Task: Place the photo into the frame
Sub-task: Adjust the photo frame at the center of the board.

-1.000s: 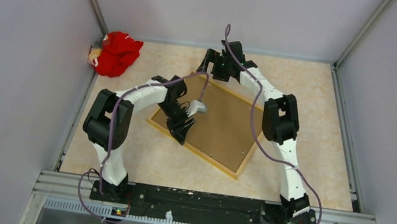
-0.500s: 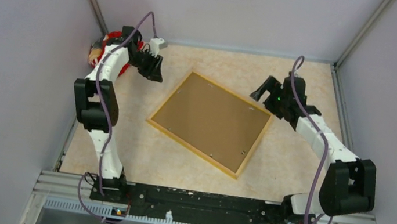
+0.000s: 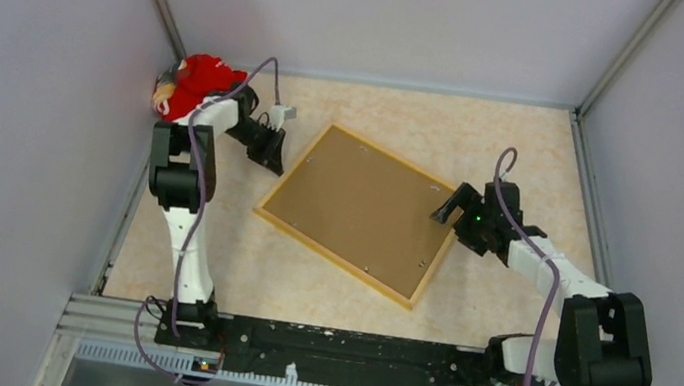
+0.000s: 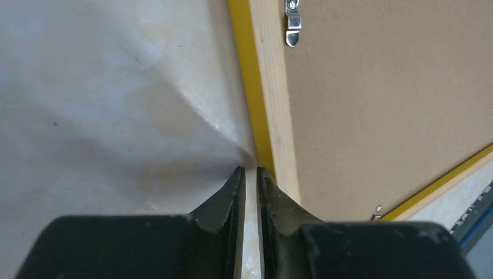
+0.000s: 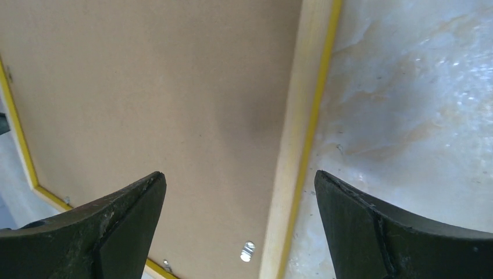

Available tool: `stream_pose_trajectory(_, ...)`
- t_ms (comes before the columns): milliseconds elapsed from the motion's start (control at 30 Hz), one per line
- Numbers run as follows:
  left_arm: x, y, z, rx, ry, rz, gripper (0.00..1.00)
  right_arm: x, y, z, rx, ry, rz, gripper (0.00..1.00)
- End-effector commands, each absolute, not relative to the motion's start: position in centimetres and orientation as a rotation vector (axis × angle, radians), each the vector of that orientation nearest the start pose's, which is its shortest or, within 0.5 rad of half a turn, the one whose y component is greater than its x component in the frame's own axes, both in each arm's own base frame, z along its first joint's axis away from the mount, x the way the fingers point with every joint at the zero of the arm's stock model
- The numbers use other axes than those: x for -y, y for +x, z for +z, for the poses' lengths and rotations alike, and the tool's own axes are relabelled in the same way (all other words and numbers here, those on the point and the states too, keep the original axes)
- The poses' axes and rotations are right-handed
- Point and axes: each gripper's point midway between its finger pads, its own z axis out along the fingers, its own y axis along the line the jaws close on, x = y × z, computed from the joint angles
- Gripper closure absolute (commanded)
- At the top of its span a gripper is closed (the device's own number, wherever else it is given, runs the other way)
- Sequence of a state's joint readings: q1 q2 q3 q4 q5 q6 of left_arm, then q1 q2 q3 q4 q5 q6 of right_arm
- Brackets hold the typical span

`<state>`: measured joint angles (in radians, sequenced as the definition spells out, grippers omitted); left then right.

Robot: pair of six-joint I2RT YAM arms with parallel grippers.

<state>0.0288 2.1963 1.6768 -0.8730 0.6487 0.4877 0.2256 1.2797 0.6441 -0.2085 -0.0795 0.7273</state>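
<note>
The frame (image 3: 329,257) lies face down in the middle of the marbled surface (image 3: 544,161), turned at an angle to its edges. Its light wood back is up, and a thin yellow line shows along its outer sides. A brown backing board (image 3: 366,207) fills the frame, with small metal clips (image 4: 293,23) at the rim.

The left claw (image 3: 273,155) is low on the side of the frame that faces the surface's left edge. In its wrist view the fingertips (image 4: 235,177) are almost together, with a thin slit between them and nothing gripped. They point at the surface just beside the frame's yellow side; whether they touch it cannot be told.

The right claw (image 3: 451,211) is at the side of the frame facing the surface's right edge. Its jaws are spread wide and empty, straddling the wooden rim, with the board under one finger and bare surface under the other.

A red fabric bundle (image 3: 199,87) sits in the far left corner of the surface.
</note>
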Motion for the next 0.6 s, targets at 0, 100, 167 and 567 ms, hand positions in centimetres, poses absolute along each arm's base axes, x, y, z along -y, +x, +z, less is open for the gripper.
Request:
stream_pose_trajectory(0, 9.1, 40.1, 3.9, -2.556, 0.842, -0.795, 0.81, -11.9, 33.2, 7.1, -2.318, 0.585, 0.680, 0.01)
stream_pose_trajectory(100, 10.3, 37.1, 3.7, -2.538, 0.971, -0.802, 0.79, -11.9, 35.9, 7.1, -2.307, 0.557, 0.738, 0.01)
stream_pose_trajectory(167, 10.7, 34.8, 3.7, -2.540, 1.025, -0.856, 0.79, -12.0, 37.4, 7.1, -2.316, 0.534, 0.759, 0.01)
stream_pose_trajectory(567, 10.8, 30.7, 5.9, -2.462, 1.107, -1.119, 0.53, -7.1, 39.9, 9.4, -2.244, 0.642, 0.454, 0.01)
